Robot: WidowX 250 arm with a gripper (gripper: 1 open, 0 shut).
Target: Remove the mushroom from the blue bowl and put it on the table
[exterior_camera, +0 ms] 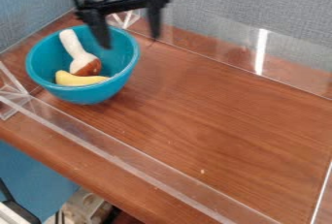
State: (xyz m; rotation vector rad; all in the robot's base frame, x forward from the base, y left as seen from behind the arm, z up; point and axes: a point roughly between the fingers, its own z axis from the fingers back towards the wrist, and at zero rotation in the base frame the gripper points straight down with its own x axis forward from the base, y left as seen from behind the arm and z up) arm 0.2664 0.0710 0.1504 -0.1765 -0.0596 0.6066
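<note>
Black claw (120,19), released wide, hangs above turquoise plastic bowl (39,80); the small brown-capped toy mushroom (85,66) lies inside the bowl.

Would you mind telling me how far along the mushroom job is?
Nothing is finished: the mushroom lies in the blue bowl beside a yellow piece. In hand: the claw hangs open over the bowl's far rim. Left: grasping, lifting out, setting it on the table.

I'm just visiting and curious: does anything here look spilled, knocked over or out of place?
Nothing stands out. The blue bowl sits upright on the table, with the mushroom and a yellow banana-shaped piece inside. The gripper hangs open above the bowl's far rim.
</note>
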